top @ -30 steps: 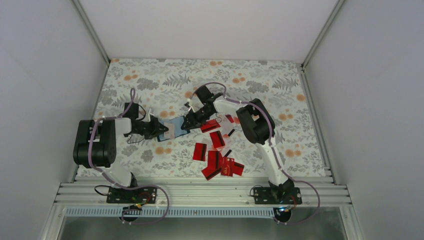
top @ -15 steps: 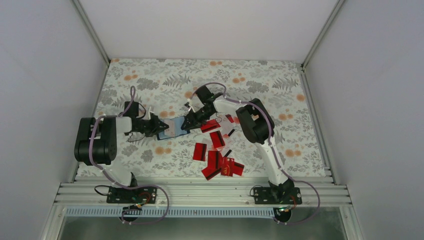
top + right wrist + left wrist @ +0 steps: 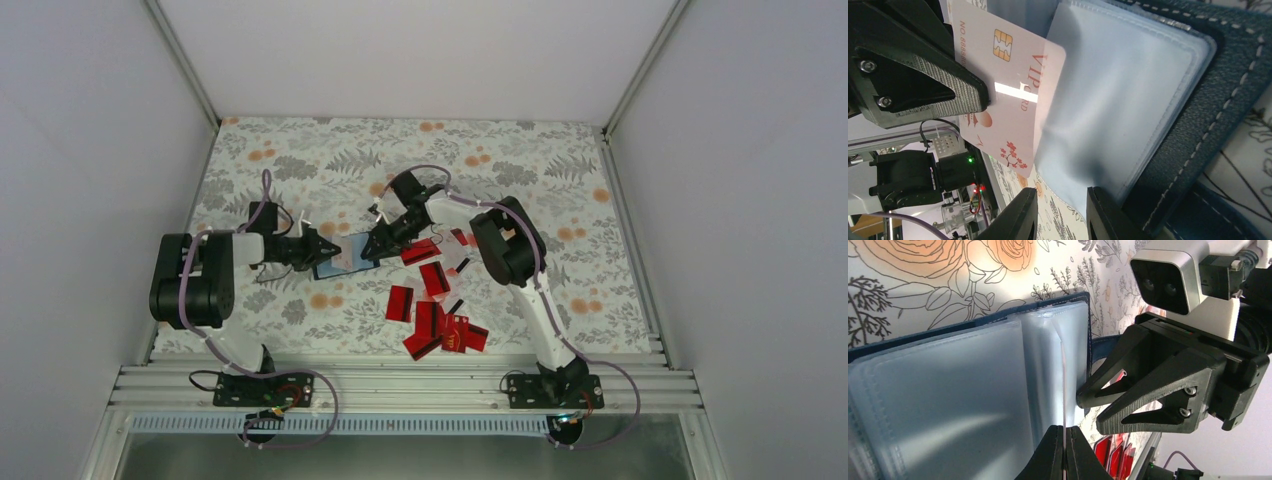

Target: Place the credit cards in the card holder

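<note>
— In the overhead view, where's the card holder (image 3: pixel 345 256)?

— Left of centre on the table (image 3: pixel 300 160), lying open. The left gripper (image 3: pixel 318 250) is at its left edge and the right gripper (image 3: pixel 374 246) at its right. The loose credit cards (image 3: pixel 432 305) lie in a red heap in the lower middle of the frame, to the right of the holder. I'd say that keeps them within easy reach of the right arm.

— And the right wrist view?

— That explains the pairing. The left gripper, in the upper left of that frame, is clamped tight on a white card (image 3: pixel 1008 90). The card's right edge is slipped under a clear sleeve (image 3: pixel 1108 100). The right gripper's own fingers (image 3: pixel 1015 217) show at the bottom edge, part-way apart and straddling the holder's lower rim. That's probably to pin it so the sleeve doesn't slide, though I can't tell whether they actually bite.

— Left wrist view?

— The card is edge-on here, a thin pale line rising from the closed jaws at bottom centre into the fold of sleeves. It's held by its tail end so the front goes in freely, I reckon.
</note>
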Controlling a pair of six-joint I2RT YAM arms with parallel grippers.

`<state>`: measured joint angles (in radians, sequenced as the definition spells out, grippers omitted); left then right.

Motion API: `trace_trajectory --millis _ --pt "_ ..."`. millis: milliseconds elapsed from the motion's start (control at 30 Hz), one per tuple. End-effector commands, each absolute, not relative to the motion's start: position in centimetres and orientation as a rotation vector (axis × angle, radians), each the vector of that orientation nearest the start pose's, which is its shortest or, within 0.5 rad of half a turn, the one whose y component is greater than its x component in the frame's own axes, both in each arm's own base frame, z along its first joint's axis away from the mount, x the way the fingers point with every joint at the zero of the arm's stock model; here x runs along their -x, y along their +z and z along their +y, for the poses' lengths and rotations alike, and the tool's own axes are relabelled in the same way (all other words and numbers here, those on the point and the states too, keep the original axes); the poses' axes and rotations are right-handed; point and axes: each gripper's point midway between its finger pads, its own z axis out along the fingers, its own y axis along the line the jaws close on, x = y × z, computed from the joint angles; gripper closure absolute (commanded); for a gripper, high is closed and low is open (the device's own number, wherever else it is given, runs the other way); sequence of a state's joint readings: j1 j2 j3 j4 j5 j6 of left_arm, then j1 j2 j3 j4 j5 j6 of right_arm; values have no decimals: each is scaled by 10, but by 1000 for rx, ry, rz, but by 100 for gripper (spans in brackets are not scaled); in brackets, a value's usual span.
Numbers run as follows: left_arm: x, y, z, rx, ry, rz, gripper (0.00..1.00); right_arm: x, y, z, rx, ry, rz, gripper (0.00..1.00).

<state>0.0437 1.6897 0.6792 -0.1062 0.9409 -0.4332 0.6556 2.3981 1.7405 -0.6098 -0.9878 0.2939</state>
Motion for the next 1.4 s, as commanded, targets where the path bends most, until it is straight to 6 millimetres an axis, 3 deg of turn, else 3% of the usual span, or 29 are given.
trace_trajectory --millis 0,900,1367 --pt "-322 53 -130 221 -1435 2496 98 -302 -9 407 726 1478 2935 74" --pt "-341 34 -123 168 -1337 2506 98 -298 -15 404 730 1477 2958 75" --pt "-334 25 -134 255 -1302 2532 98 -304 -2 407 721 1487 2932 75"
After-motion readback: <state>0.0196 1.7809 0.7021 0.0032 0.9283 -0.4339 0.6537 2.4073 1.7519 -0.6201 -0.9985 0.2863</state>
